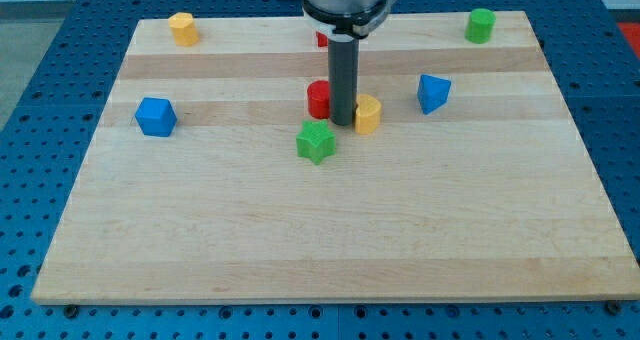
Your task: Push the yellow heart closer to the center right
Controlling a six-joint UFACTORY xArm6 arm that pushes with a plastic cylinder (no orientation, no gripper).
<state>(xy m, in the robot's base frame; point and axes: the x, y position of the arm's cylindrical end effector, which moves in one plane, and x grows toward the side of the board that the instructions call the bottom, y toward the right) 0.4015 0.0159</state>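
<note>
The yellow heart [368,114] sits near the board's middle, a little above centre. My tip [343,122] stands right against its left side, between it and a red block [319,99] on the left. A green star [316,141] lies just below and left of the tip.
A blue block [433,93] lies to the right of the yellow heart. A blue cube [156,117] is at the left. A yellow block [183,28] is at the top left, a green block [480,25] at the top right. A second red block [322,39] is partly hidden behind the rod.
</note>
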